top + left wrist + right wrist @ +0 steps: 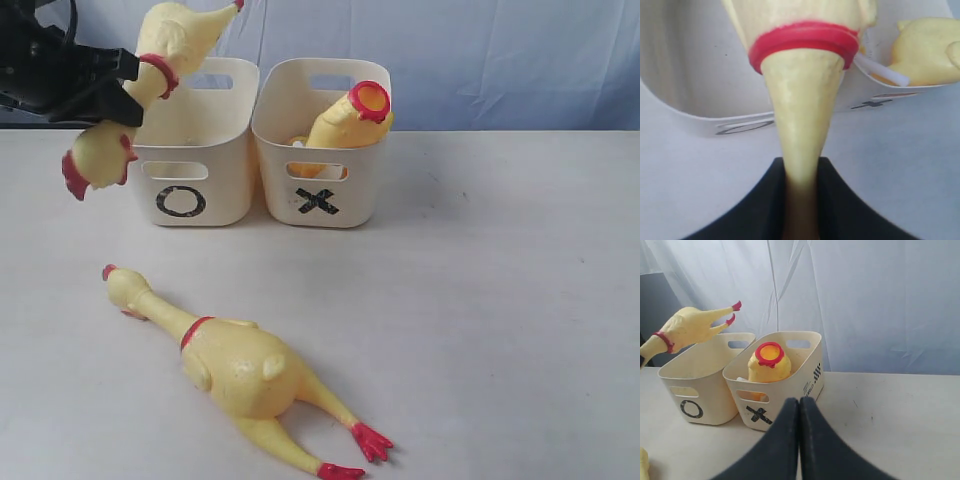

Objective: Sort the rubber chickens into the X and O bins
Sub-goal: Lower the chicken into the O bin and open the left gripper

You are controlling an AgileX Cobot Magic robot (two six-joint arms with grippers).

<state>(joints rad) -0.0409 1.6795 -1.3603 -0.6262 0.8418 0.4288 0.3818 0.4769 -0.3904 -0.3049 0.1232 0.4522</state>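
Left gripper first: it's clamped on the neck of a rubber chicken, on the head side of the red band, and the bird is in the air at the front left corner of the O bin. Its long axis runs on a slant. The head dangles low outside the bin's front wall, and the body and red feet rise up and back over the opening. So the drop spot lies just behind and to the right of my grip. My call is that the body must sit squarely over the opening before I let go, or the head may snag the rim.

Widening out, there's one white table. Two cream bins stand side by side, the O on the left and the X bin on the right.

I count three chickens:
- the one I'm holding
- a headless one propped neck-up inside the X bin
- a whole one lying on the table in front of the bins, head toward the left rear, feet toward the right front

Its neck is on my left arm's side, but that arm is busy. My right gripper is pressed shut on nothing, hanging back and aimed at the bins.
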